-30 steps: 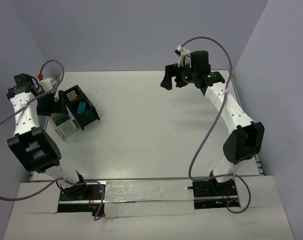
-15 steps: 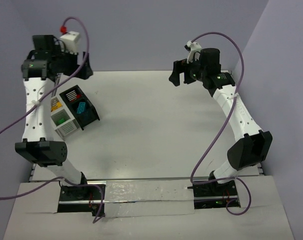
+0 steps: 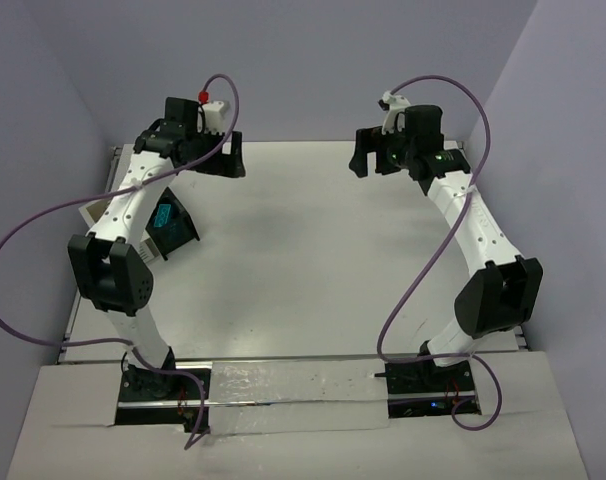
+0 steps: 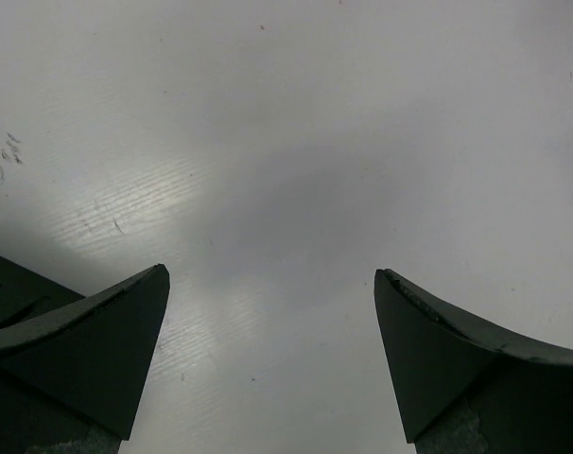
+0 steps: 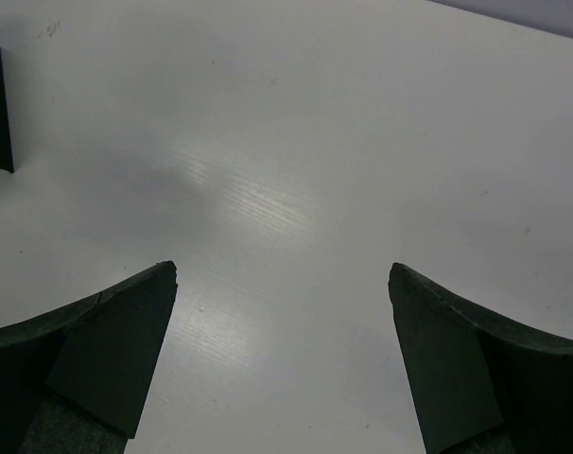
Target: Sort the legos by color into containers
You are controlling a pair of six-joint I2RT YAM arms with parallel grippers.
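Two arms hover beyond the containers [image 3: 188, 231]: left gripper [image 4: 272, 284] and right gripper [image 5: 282, 274], fingers apart, empty. Cyan lego [image 3: 164, 213] inside looks light, stiff, slick; best pinched across flat sides.

Left gripper [image 3: 231, 160] now away from containers [image 3: 187, 232]

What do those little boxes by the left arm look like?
The containers sit at the left edge of the table, mostly hidden behind the left arm. The one showing is black, open on top, turned at an angle, with a teal lego inside. Pale bits of others peek out. Nothing grips them.
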